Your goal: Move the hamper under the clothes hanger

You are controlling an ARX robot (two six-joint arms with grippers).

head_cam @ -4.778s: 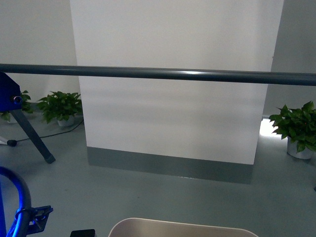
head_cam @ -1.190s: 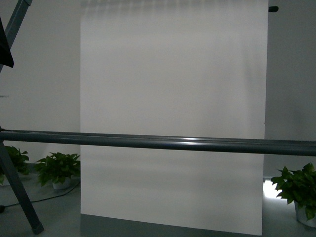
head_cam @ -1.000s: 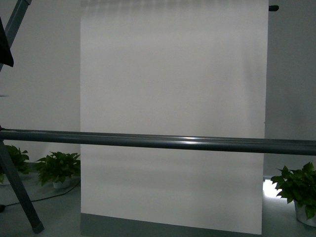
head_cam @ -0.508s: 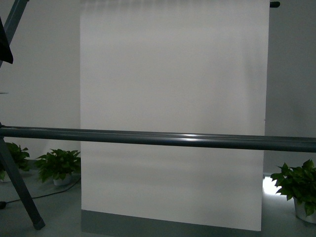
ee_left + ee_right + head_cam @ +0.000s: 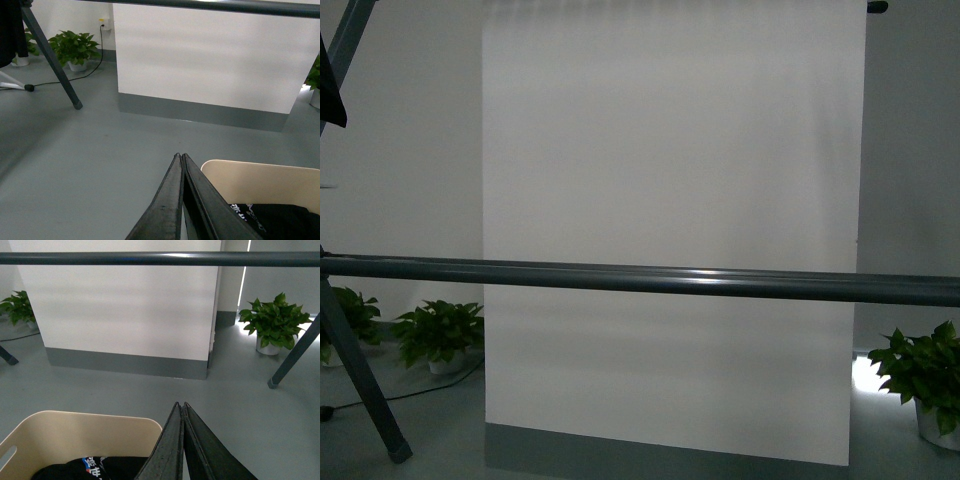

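A long dark-grey metal tube bar of the clothes hanger (image 5: 640, 280) runs level across the whole front view, with one slanted leg of the rack reaching the floor at the far left. Behind it stands a wide white wall panel (image 5: 670, 220) with a grey skirting strip along its foot, flanked by a leafy green potted plant (image 5: 438, 335) on the left and another potted plant (image 5: 920, 375) on the right. The front view shows neither arm and no tub.

In the left wrist view the left gripper (image 5: 180, 156) has its two dark fingers pressed together to a point, with nothing between them. Just beside those fingers is the beige plastic hamper (image 5: 260, 182), a rounded-corner tub with smooth walls, standing on the grey floor (image 5: 90, 165) short of the white panel. A black garment with printed lettering (image 5: 272, 220) lies inside it.

The right wrist view shows the right gripper (image 5: 180, 405) likewise closed on itself, its tips just to the right of the tub's corner. A handle slot is cut in the tub's end wall. The horizontal bar crosses high in both wrist views, further toward the panel than the tub's far rim; whether the tub sits fully under the rack is hard to judge from these angles.
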